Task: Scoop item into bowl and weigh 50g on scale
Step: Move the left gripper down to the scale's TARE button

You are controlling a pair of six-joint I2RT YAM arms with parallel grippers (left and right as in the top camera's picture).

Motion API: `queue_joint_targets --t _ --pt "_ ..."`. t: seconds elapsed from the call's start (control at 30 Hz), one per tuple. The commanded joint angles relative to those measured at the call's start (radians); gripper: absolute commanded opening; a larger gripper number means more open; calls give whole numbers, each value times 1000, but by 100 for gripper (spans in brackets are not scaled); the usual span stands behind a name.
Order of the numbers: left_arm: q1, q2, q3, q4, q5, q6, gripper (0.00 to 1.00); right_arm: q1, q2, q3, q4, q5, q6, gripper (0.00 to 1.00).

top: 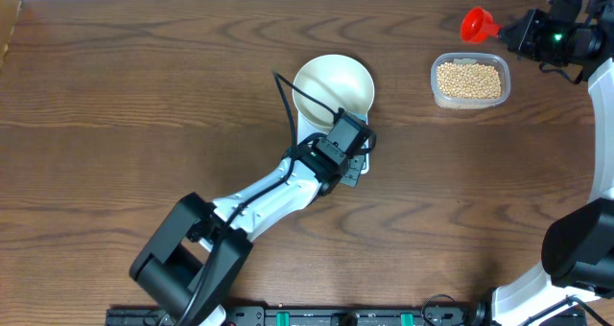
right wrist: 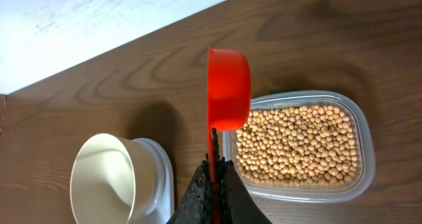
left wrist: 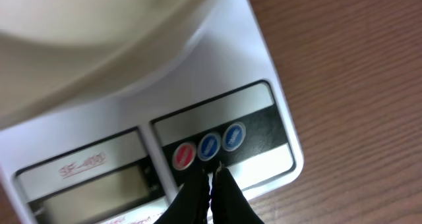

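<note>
We see the left hand (left wrist: 212, 176) with its two dark fingers pressed together, holding nothing. Their tips sit at the front panel of the scale (left wrist: 250, 59), just below the middle of three round buttons (left wrist: 208, 145), one red and two blue. We cannot tell whether the tips touch the panel. The display (left wrist: 86, 181) is blurred and partly cut off by the frame's lower edge, so we read no figure; only a faint reddish label above it shows.

The bowl (top: 332, 86) stands on the scale and looks empty from overhead. From that view it and the left arm cover nearly all of the scale. In the left wrist view the bowl is only a soft pale blur across the top.

The right hand (right wrist: 214, 170) pinches the thin handle of a red scoop (right wrist: 229, 89), whose cup looks empty, though we see it nearly side-on. It hangs by the far edge of a clear tub (right wrist: 364, 145), over the dark wood surface (top: 144, 77). All the beans (right wrist: 300, 145) lie in that tub, well to the right of the bowl. Overhead, the right hand is dark and partly cut off at the top corner.
</note>
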Motion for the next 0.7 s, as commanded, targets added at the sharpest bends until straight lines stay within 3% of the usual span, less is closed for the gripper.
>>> queue_joint_targets --t 0.0,0.67 --pt "0 16 -4 13 7 30 7 -7 -13 18 -2 -5 -23 1" --pt "28 76 -4 64 -26 92 8 -7 -13 18 -3 13 -30 1"
